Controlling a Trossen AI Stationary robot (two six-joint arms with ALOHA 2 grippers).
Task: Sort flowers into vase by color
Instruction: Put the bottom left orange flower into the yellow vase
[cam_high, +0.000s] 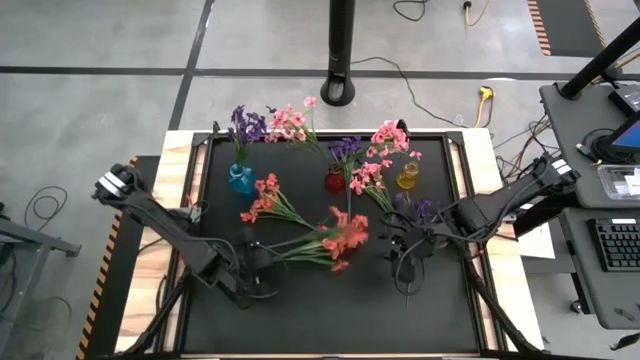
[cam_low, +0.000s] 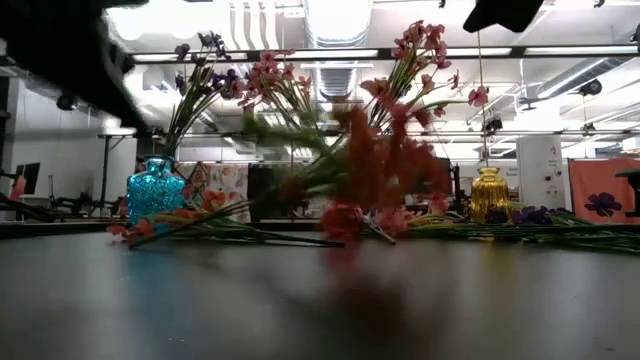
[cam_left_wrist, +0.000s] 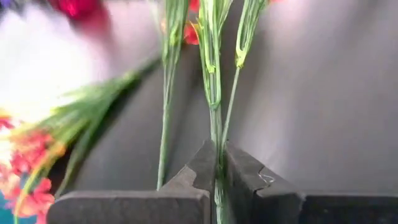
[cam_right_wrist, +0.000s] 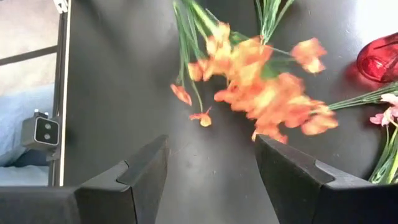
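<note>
1. While purple and pink sprays already stand in the blue vase (cam_high: 240, 180) and red vase (cam_high: 407, 178), the left gripper (cam_left_wrist: 216, 167) has its jaws clamped on an orange-red spray's (cam_high: 345, 238) stem, blossoms ahead of them.
2. The right gripper (cam_right_wrist: 211, 168) hovers, jaws apart and empty.
3. Several sprays lie unsorted on the mat.
</note>
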